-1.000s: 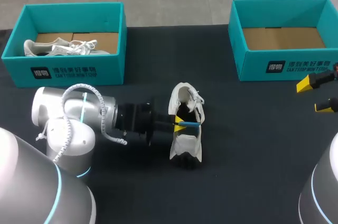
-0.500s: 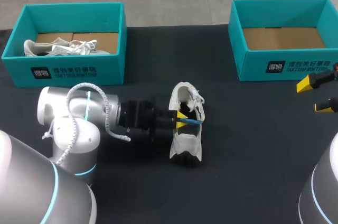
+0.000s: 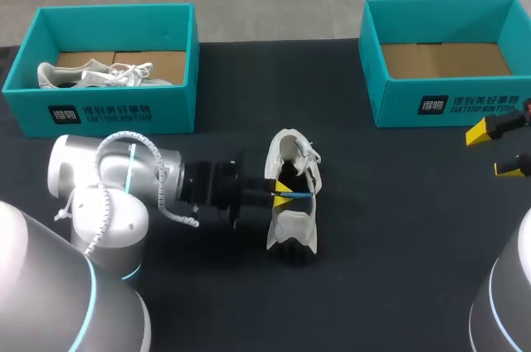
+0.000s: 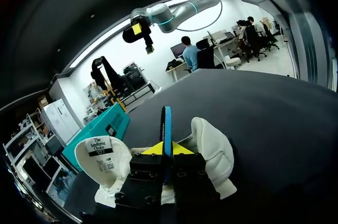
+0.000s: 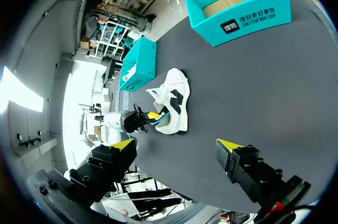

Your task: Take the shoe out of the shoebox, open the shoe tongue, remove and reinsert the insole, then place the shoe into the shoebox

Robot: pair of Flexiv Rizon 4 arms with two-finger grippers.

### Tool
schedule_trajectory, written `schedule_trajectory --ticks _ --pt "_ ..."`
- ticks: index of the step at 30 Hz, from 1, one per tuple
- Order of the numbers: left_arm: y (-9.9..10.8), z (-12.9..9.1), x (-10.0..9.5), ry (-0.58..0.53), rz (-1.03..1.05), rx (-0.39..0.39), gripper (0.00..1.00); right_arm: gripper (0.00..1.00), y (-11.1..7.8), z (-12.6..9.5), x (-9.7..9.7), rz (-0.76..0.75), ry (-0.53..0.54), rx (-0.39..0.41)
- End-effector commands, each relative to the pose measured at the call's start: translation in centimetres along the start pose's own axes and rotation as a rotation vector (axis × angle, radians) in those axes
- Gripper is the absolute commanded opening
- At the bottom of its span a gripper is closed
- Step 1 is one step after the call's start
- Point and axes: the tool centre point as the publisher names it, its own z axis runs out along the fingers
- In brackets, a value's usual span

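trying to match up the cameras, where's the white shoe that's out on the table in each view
Head view: the white shoe is near the centre, with the left claw at its side.
Left wrist view: the shoe is directly under and ahead of the left claw.
Right wrist view: the shoe is far ahead of the open right claw.
Shared landmark: the left claw's yellow tips, shut on the blue insole at the shoe's opening.

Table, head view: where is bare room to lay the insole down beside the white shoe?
Bare: the black table between the white sneaker and the open right claw, and between the sneaker and the empty teal cardboard shoebox. Crowded: left of the sneaker, where the left claw grips the blue insole.
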Motion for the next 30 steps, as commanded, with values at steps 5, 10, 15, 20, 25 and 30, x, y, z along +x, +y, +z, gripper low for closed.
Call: schedule_trajectory --ticks 5,10,15,20,25,30 --pt "1.5 1.5 -0.9 0.019 0.005 -0.012 0.00 1.00 -1.0 -0.3 0.0 0.002 -0.003 -0.044" --pt "2.7 1.6 -1.2 0.020 -0.009 -0.025 0.00 1.00 -1.0 -0.3 0.0 0.002 -0.003 -0.044" --pt "2.3 1.3 -0.9 0.018 -0.020 -0.005 0.06 1.00 -1.0 -0.3 0.0 0.002 -0.003 -0.044" --pt "1.1 0.2 -0.7 0.005 -0.015 0.005 0.36 1.00 -1.0 -0.3 0.0 0.002 -0.003 -0.044" --pt "0.1 -0.8 -0.3 -0.001 -0.002 -0.002 0.27 1.00 -1.0 -0.3 0.0 0.002 -0.003 -0.044" --pt "0.2 -0.6 0.1 0.014 -0.015 -0.004 0.09 1.00 -1.0 -0.3 0.0 0.002 -0.003 -0.044"
